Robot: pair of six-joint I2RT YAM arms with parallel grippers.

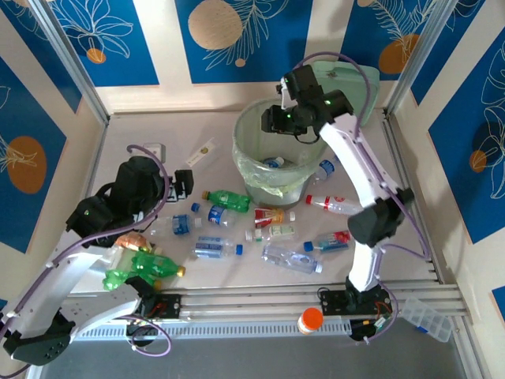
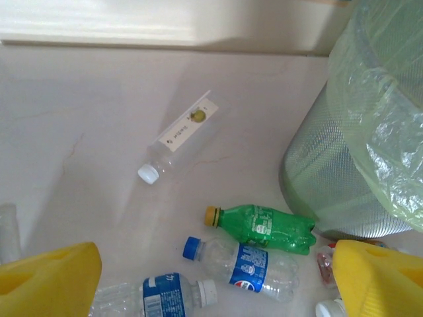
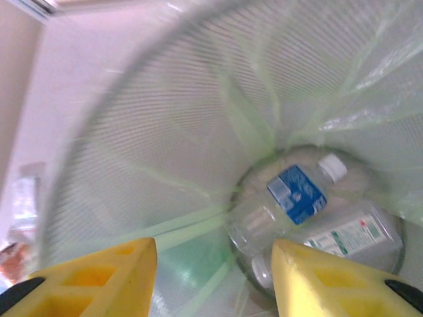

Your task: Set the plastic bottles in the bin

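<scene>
The bin (image 1: 254,162), lined with a pale green bag, stands at the back centre. My right gripper (image 1: 286,122) hangs over its mouth, open (image 3: 213,254) and holding nothing. At the bin's bottom lie a blue-labelled clear bottle (image 3: 297,191) and a white-labelled one (image 3: 350,234). My left gripper (image 1: 183,183) hovers open (image 2: 215,264) above the floor bottles left of the bin (image 2: 357,132). Below it lie a green bottle (image 2: 264,228), a blue-capped clear bottle (image 2: 241,264) and a white-capped blue-labelled one (image 2: 155,297). Several more bottles (image 1: 290,258) are scattered in front of the bin.
A thin clear bottle (image 2: 178,135) lies alone towards the back wall. A crushed green bottle (image 1: 142,268) rests by my left arm. A mint-green case (image 1: 351,87) is behind the bin. An orange-capped item (image 1: 310,320) and a clear box (image 1: 426,318) sit at the front rail.
</scene>
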